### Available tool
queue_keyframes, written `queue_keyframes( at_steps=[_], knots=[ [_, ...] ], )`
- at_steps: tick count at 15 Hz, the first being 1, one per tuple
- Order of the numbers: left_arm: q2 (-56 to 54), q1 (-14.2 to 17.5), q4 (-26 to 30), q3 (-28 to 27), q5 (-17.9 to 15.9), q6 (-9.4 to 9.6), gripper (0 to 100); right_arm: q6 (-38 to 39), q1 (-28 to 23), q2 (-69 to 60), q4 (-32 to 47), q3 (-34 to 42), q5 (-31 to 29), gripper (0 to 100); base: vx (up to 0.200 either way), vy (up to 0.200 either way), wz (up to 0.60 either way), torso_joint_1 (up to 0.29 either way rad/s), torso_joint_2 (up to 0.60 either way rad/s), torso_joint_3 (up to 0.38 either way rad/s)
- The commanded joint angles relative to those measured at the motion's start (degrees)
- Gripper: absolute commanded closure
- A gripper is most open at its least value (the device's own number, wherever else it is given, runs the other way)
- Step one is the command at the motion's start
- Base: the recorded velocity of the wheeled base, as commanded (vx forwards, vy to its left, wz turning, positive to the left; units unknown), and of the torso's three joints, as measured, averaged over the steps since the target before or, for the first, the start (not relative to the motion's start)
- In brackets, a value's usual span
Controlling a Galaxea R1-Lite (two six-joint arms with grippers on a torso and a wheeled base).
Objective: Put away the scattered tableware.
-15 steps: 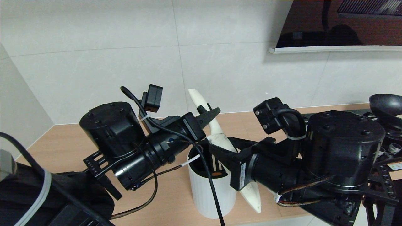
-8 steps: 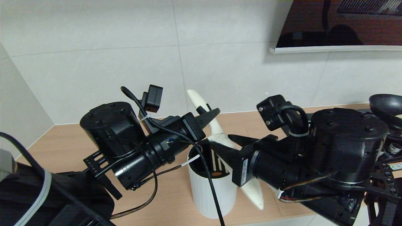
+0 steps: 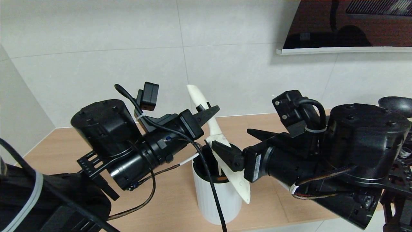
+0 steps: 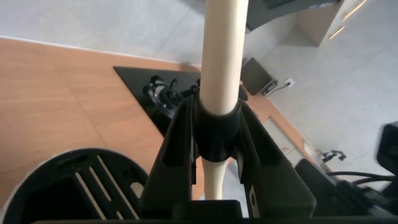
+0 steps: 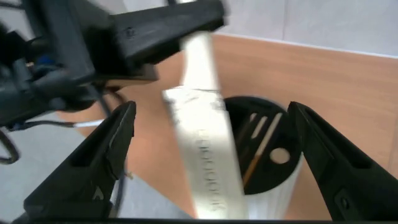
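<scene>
- While the white holder [image 3: 222, 203] stood on the tabletop [image 3: 64, 141] near its front edge, the white knife [image 3: 216, 130] hung tilted over its mouth, blade down.
- Right pincer [image 3: 239, 145]: spread wide, fingers [image 5: 118, 140] either side of the blade, gripping nothing.
- Left pincer [image 4: 217, 118]: clamped on the knife handle, farther back.

A smooth, faintly glossy finish is seen on the cream-white plastic-looking knife [image 3: 239, 187]. The white cylindrical utensil holder [image 3: 219, 203] is finely ribbed and matt, and is fitted with a black slotted plastic insert. The left gripper [image 3: 208, 112] is made of matt black plastic. The light wood-grain countertop [image 3: 167, 199] is smooth and satin. The pale grey wall tiles [image 3: 96, 48] are matt.
</scene>
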Motion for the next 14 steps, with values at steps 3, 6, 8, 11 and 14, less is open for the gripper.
queue_keyframes(
  at_steps=[3,6,8,11,14],
  knots=[
    [-2.92,-0.04,1.24,-0.51,-0.24,0.30,100,0.00,-2.79,-2.87,0.13,-0.28,0.08,0,0.000,0.000,0.00,0.000,0.00,0.000],
    [-5.73,0.58,10.02,-6.23,6.71,3.64,100,-0.09,-6.66,-4.10,0.30,-0.63,0.17,0,0.000,0.000,0.00,0.000,0.00,0.000],
    [-6.43,0.58,16.09,-10.88,13.91,5.57,100,-0.09,-7.71,-3.92,0.30,-0.98,0.17,0,0.000,0.000,0.00,0.000,0.00,0.000],
    [-7.49,-0.74,26.02,-17.91,27.19,11.46,100,-0.18,-9.91,-3.48,0.39,-1.33,0.17,0,0.000,0.000,0.00,0.000,0.00,0.000],
    [-6.78,-4.70,25.67,-18.18,37.73,22.80,100,-0.18,-10.00,-3.22,0.48,-1.33,0.17,0,0.000,0.000,0.00,0.000,0.00,0.000]
  ],
)
